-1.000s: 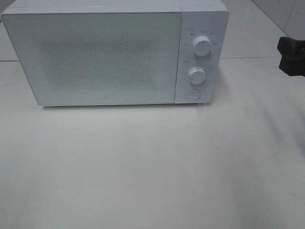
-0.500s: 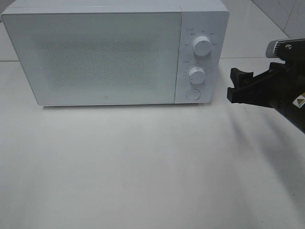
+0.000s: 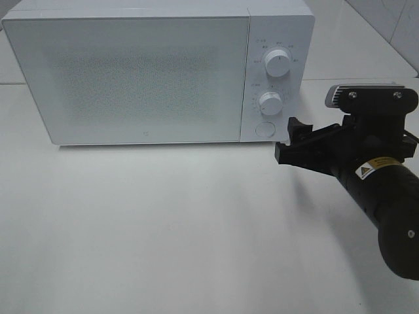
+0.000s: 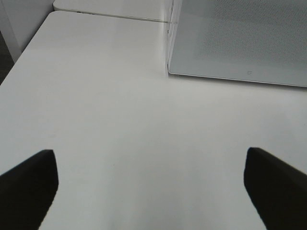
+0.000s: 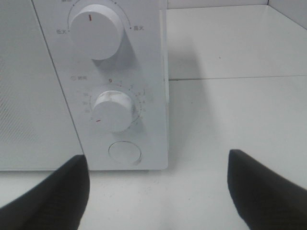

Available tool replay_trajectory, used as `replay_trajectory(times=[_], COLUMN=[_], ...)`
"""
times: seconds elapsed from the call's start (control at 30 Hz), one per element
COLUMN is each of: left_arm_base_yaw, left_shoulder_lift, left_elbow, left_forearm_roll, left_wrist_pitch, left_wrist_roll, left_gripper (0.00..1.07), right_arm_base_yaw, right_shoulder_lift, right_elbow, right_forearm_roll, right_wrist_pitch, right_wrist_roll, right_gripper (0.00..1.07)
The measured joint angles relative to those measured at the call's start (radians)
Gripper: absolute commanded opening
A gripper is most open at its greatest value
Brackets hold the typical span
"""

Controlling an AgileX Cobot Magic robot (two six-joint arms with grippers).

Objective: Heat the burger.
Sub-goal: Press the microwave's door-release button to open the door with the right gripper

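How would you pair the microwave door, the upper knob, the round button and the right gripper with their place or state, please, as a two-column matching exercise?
Things
1. microwave door
2. upper knob
3. round button
4. right gripper

Place or state
A. open, close to the control panel
B. shut
C. lowest on the control panel
D. highest on the control panel

Pairs: 1-B, 2-D, 3-C, 4-A

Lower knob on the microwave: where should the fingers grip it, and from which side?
Grip the lower knob by its round side wall, coming straight from the front. It sticks out of the flat panel, so the right gripper can close its fingers on opposite sides.
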State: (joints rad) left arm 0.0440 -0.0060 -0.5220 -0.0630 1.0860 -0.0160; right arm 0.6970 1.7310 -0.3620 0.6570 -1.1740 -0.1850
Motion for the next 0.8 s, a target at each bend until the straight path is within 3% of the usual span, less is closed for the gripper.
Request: replay_trajectory(times=[0.13,0.43,0.6,0.8], left_arm_base_yaw=[0.000,0.000,0.000,0.000], left_shoulder_lift=[0.000,0.000,0.000,0.000], left_elbow=[0.000,0.000,0.000,0.000], left_forearm_roll=[0.000,0.000,0.000,0.000], left_wrist_pitch=[0.000,0.000,0.000,0.000], left_wrist_roll=[0.000,0.000,0.000,0.000], left_gripper=[0.98,0.98,0.98,0.98], right_arm_base_yaw=[0.067,0.087,0.086,0.086], right_shoulder_lift=[0.007,0.008,0.008,0.008], right_elbow=[0.000,0.000,0.000,0.000], right_forearm_roll=[0.051,0.078,0.079,0.079], right_wrist_pitch=[0.000,-0.007,-0.007,-0.007], right_wrist_roll=[0.000,0.002,0.092,0.424], right_gripper=[0.75,0.74,0.67,0.48])
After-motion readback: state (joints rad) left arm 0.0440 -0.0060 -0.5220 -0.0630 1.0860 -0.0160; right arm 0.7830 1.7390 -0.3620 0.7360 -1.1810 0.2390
